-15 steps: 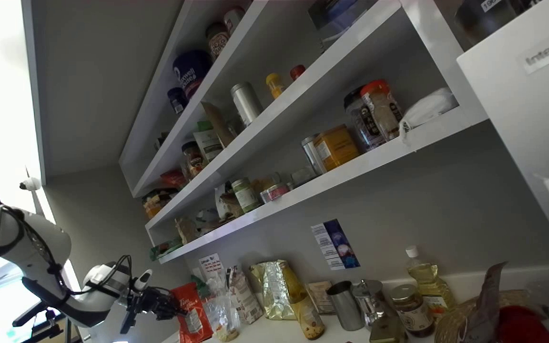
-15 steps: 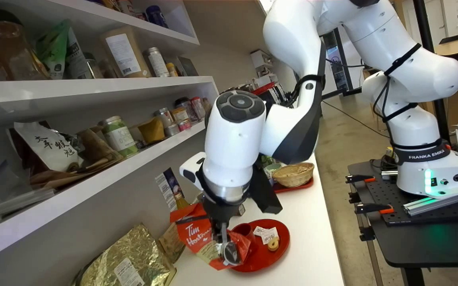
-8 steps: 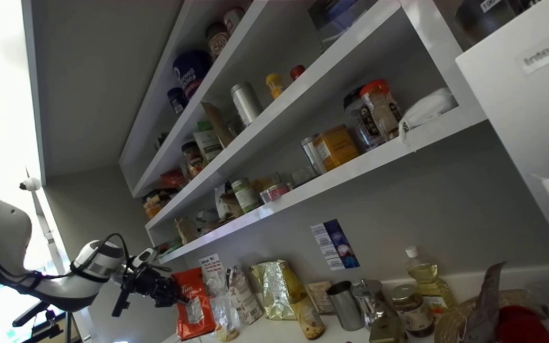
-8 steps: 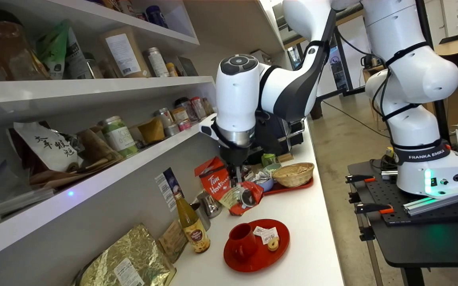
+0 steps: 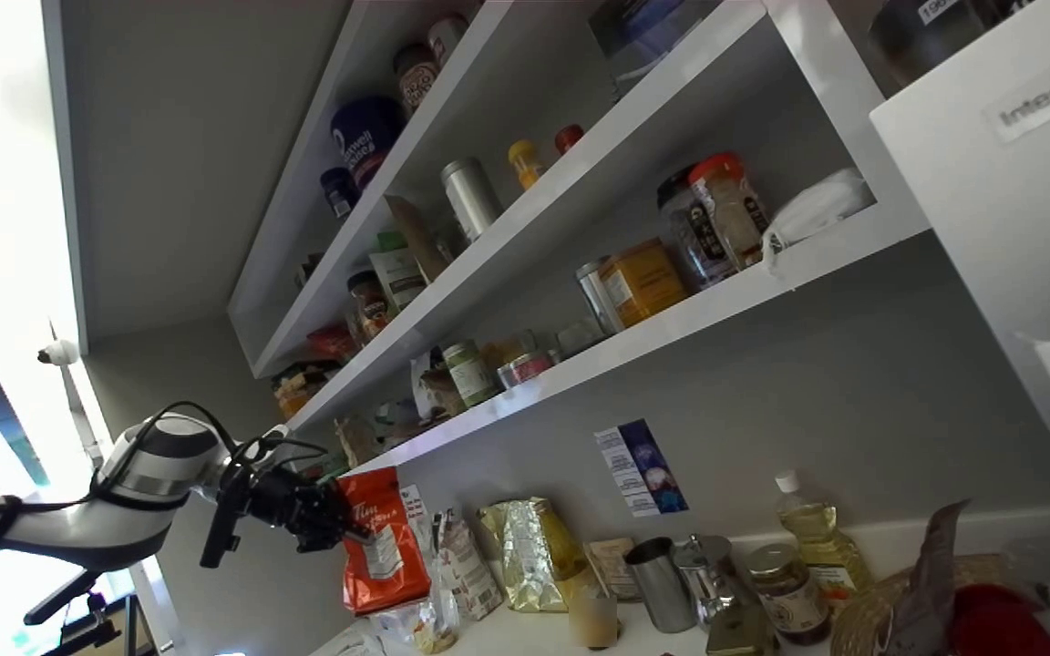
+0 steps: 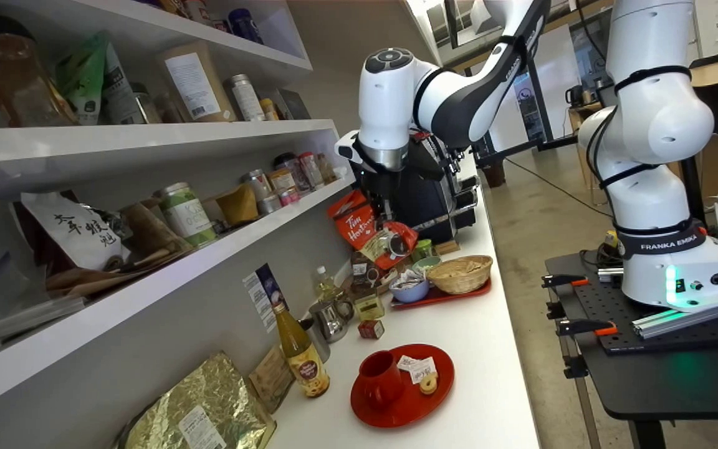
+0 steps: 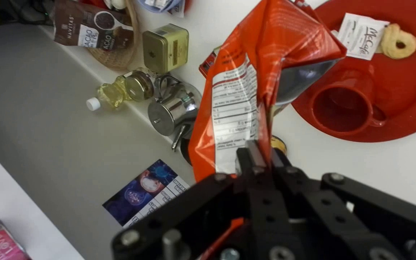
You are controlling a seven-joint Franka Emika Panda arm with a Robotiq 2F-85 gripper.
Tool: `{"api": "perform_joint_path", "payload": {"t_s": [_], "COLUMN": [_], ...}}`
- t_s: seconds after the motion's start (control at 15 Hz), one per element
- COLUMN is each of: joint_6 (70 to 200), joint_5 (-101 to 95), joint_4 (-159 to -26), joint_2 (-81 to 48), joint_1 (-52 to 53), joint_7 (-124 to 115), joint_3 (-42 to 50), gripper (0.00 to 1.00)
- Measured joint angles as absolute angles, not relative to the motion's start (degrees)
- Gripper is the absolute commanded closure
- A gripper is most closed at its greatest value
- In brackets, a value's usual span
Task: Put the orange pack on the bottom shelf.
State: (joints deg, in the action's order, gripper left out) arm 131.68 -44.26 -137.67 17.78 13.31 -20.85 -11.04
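My gripper [image 7: 265,155] is shut on the orange pack [image 7: 226,54], pinching a fold of it between the fingers. The pack hangs tilted in the air above the counter, its pale printed label facing the wrist camera. It shows in both exterior views [image 5: 411,538] [image 6: 354,226], held at the gripper [image 5: 352,533]. The bottom shelf [image 6: 147,290] is the lowest white board. In an exterior view the pack hangs just beyond its far end, with its top near the height of the board. The shelf edge also shows at lower left in the wrist view [image 7: 16,209].
The bottom shelf carries a green jar [image 6: 186,212], tan packets [image 6: 234,206] and several jars. A red plate [image 6: 440,399] with a red mug [image 6: 381,374], a yellow bottle [image 6: 300,355], a gold foil bag [image 6: 191,405] and a basket [image 6: 462,274] stand on the counter below.
The pack, held throughout, has risen off the counter area by the red plate. In the exterior views it has moved up and further along the counter, away from the plate.
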Motion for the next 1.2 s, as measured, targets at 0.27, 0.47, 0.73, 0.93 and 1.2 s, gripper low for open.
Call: {"api": "perform_joint_path", "payload": {"t_s": [0.27, 0.47, 0.73, 0.93, 1.2], "joint_6": [135.12, 135.99, 135.24, 133.72, 133.89], "joint_5": [-39.79, -33.63, -25.90, -24.69, -24.81], "joint_4": [-139.68, -139.88, -139.42, -138.45, -136.47], "joint_2": [22.20, 23.32, 23.22, 23.37, 23.54], "joint_1": [11.03, 9.90, 8.04, 5.60, 2.01], "joint_7": [-5.89, 6.48, 20.32, 24.00, 24.30], "joint_3": [-5.82, -1.44, 2.88, 4.26, 4.62], "gripper": [1.00, 1.00, 1.00, 1.00, 1.00]}}
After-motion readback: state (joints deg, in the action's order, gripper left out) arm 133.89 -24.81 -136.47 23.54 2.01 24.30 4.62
